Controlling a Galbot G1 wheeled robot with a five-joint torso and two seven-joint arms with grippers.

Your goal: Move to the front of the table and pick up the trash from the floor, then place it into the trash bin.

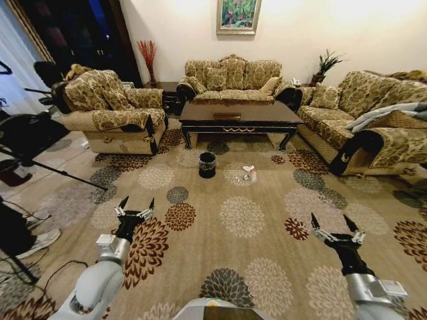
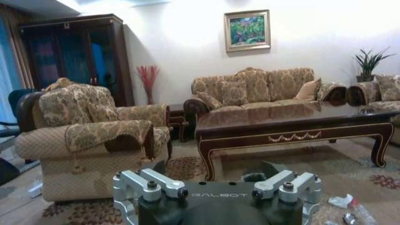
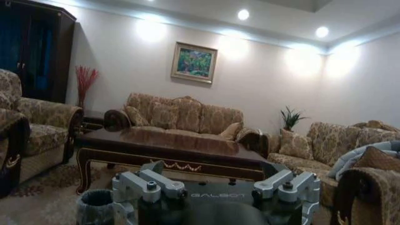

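The dark glossy table (image 1: 240, 115) stands between the sofas, some way ahead of me. In front of it, the trash (image 1: 248, 172) lies as small white scraps on the patterned floor (image 1: 267, 220). The small black trash bin (image 1: 207, 164) stands just left of the scraps. My left gripper (image 1: 137, 203) hangs open over the carpet, well short of the bin. My right gripper (image 1: 333, 222) is open too, low on the right. The left wrist view shows the table (image 2: 293, 123) and the scraps (image 2: 340, 201). The right wrist view shows the table (image 3: 168, 145) and the bin (image 3: 97, 206).
An armchair (image 1: 113, 110) stands on the left, a three-seat sofa (image 1: 230, 79) behind the table and a long sofa (image 1: 373, 120) on the right. Camera tripods and cables (image 1: 27, 147) crowd the left edge. Open carpet lies between me and the table.
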